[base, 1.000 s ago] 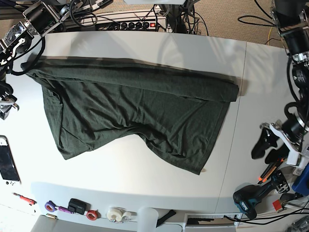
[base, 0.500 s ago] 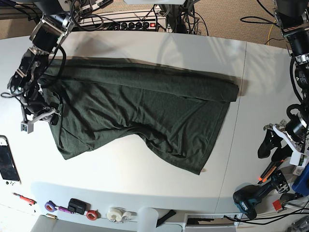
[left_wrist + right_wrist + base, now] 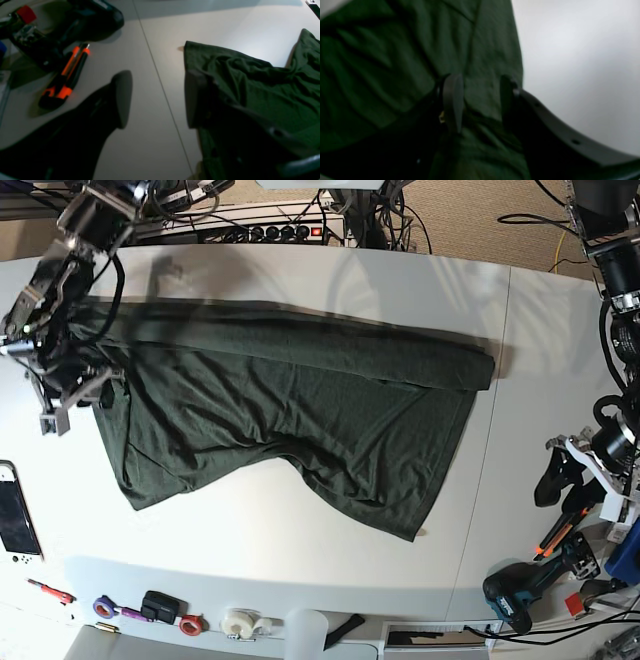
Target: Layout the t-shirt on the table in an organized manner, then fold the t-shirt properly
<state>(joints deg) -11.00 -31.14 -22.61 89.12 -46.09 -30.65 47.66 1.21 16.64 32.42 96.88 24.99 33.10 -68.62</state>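
Right jaws: right gripper (image 3: pixel 477 102) stands apart and empty well above the t-shirt (image 3: pixel 290 410), still moving, not yet clamped
Left jaws: left gripper (image 3: pixel 155 100) spread wide and empty, just off the shirt's hem corner, beside the orange tool (image 3: pixel 65 80)
Shirt: lies crumpled, partly folded over, on the table (image 3: pixel 300 550), so layout seems unfinished

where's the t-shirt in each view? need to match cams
Base: t-shirt spread across the middle of the table.
Left wrist: right half of frame, hem corner upper middle.
Right wrist: fills the left and centre, cloth below the right gripper pads.
Shared landmark: the shirt's edge against the white table.
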